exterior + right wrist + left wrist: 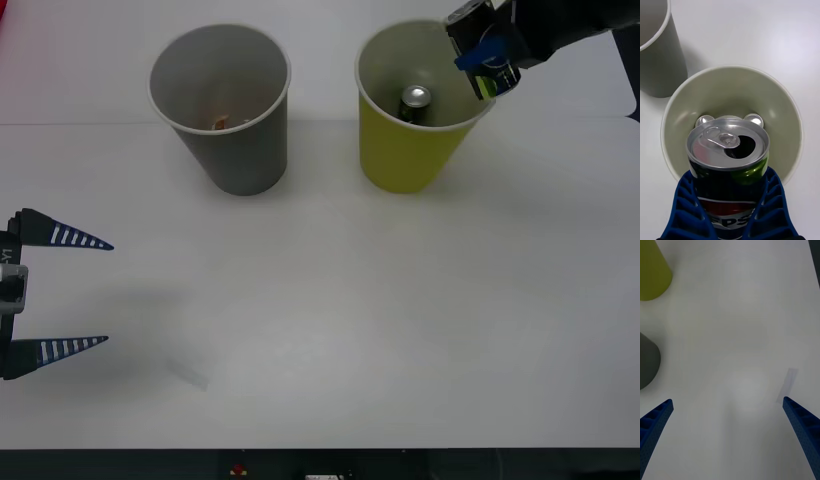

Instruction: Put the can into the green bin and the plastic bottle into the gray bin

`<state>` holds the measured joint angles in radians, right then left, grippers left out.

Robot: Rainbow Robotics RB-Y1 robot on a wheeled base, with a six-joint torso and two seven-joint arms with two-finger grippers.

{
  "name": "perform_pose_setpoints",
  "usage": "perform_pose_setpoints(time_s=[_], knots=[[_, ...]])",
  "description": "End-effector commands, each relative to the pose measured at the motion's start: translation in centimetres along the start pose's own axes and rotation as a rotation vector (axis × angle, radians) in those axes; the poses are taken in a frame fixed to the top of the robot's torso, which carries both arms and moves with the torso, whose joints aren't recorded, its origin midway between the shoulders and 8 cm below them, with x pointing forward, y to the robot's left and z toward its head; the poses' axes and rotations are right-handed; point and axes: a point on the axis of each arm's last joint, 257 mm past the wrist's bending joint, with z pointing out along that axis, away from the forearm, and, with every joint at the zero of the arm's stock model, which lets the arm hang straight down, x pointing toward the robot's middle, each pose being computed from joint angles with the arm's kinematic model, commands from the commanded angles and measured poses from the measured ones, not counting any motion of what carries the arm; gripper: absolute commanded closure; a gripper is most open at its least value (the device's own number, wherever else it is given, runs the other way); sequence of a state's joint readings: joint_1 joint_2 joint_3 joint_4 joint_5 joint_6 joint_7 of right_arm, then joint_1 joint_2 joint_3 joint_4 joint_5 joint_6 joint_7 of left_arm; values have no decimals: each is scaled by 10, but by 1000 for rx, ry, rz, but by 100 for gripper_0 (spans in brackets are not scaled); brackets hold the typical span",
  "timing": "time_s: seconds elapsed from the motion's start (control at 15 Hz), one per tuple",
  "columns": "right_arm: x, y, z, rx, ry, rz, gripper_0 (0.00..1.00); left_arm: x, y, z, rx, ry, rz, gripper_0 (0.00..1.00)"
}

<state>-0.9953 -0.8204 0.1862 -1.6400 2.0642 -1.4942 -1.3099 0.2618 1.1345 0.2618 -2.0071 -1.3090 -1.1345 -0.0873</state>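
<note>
The white bench (330, 320) carried two large paper cups standing side by side, well apart: the gray bin (222, 105), a gray paper cup with a pale inside and something small and orange-brown at its bottom that was too indistinct to identify, and the green bin (410, 110), a yellow-green paper cup with a rolled rim. The right end effector (487, 52) hung over the green bin's far right rim, its blue ribbed fingers (685, 210) clamped on the can (728, 168), a small black Pepsi drink can with a silver top, held above the cup's mouth. At least one other can (416, 100) already lay inside, its silver top showing. The risk, as I judged it, was a release so near the rim: the can might strike the edge, tip the light cup or bounce out, or jam against the cans below. The left end effector (85, 292) waited low over the bench's left side, fingers spread apart.
</note>
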Motion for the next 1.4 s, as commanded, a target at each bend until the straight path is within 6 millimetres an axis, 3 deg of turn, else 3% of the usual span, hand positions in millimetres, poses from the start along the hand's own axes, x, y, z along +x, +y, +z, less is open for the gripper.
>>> perform_pose_setpoints(time_s=[0.07, 0.27, 0.33, 0.4, 0.47, 0.53, 0.6, 0.87, 1.2, 1.4], knots=[[-10, -3, 18, 16, 19, 7, 100, 0, 0, 0, 0, 0, 0, 0], [-14, -2, 34, 15, 44, -4, 100, 0, 0, 0, 0, 0, 0, 0], [-15, -1, 35, 18, 47, -8, 96, 0, 0, 0, 0, 0, 0, 0], [-16, 0, 36, 17, 46, -11, 83, 0, 0, 0, 0, 0, 0, 0], [-18, 1, 36, 13, 41, -31, 62, 0, 0, 0, 0, 0, 0, 0], [-18, 3, 36, 7, 38, -59, 6, 0, 0, 0, 0, 0, 0, 0], [-18, 4, 36, 3, 38, -59, 0, 0, 0, 0, 0, 0, 0, 0], [-22, 1, 25, -7, 15, -91, 0, 0, 0, 0, 0, 0, 0, 0], [-15, 7, -21, -80, -67, -119, 0, 0, 0, 0, 0, 0, 0, 0], [10, 23, -40, -112, -109, -150, 0, 0, 0, 0, 0, 0, 0, 0]])
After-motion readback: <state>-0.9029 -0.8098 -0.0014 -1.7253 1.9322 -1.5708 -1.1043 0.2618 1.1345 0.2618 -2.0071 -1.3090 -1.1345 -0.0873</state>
